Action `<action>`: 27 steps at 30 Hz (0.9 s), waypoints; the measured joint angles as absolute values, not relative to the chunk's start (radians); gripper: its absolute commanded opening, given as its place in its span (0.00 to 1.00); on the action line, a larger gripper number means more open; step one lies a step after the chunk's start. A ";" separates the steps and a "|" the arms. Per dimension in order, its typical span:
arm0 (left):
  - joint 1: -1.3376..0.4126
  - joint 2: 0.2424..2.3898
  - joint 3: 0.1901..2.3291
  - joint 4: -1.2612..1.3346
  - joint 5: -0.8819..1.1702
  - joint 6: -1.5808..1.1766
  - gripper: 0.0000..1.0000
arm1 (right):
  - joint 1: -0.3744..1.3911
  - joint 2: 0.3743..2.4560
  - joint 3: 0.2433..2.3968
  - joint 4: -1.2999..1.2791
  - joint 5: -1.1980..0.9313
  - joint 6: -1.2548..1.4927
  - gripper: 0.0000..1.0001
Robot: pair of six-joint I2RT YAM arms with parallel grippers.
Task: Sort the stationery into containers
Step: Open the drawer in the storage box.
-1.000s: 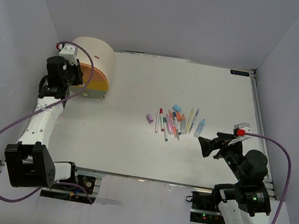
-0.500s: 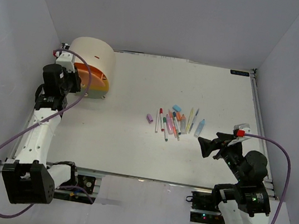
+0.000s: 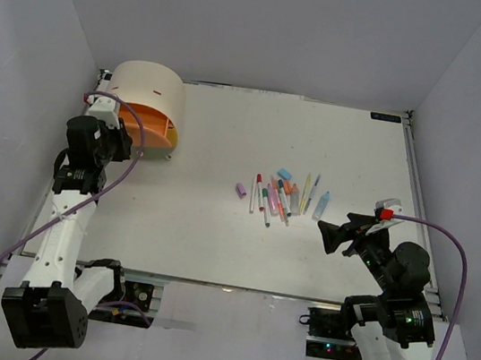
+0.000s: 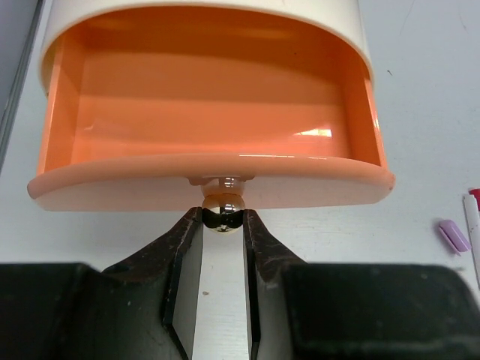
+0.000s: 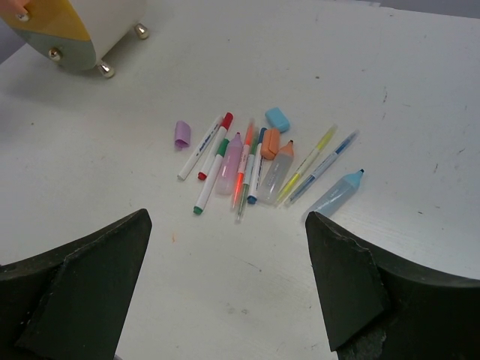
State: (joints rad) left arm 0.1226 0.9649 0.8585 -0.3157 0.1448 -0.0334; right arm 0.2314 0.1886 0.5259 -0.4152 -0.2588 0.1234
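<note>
Left gripper (image 4: 223, 219) pinches the knob (image 4: 223, 209) of the peach drawer (image 4: 210, 174), which is pulled out of the cabinet (image 3: 150, 90). Right gripper (image 5: 227, 219) is wide and empty, hovering to the right of the pens (image 5: 251, 161), which lie well right of the cabinet. Drawer-opening step looks done. Next: release the knob, then a precise pinch on one thin pen.

We are finding no text, number or brand that we can read in any view. We are seeing a small dark label (image 3: 386, 117) at the far right edge of the tabletop (image 3: 197, 228), with pale marks on it too small to make out. We are also noticing faint bluish print along the barrel of one white pen (image 5: 199, 149) in the pile, too blurred to read.
</note>
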 measured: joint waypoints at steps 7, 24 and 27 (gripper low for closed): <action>0.123 0.931 0.843 -0.337 0.160 -0.061 0.29 | 0.231 0.189 0.526 -0.415 -0.265 0.124 0.90; 0.122 0.869 0.826 -0.394 0.192 -0.094 0.70 | 0.231 0.189 0.526 -0.415 -0.265 0.123 0.90; 0.122 0.862 0.828 -0.415 0.196 -0.099 0.76 | 0.231 0.189 0.526 -0.415 -0.265 0.123 0.90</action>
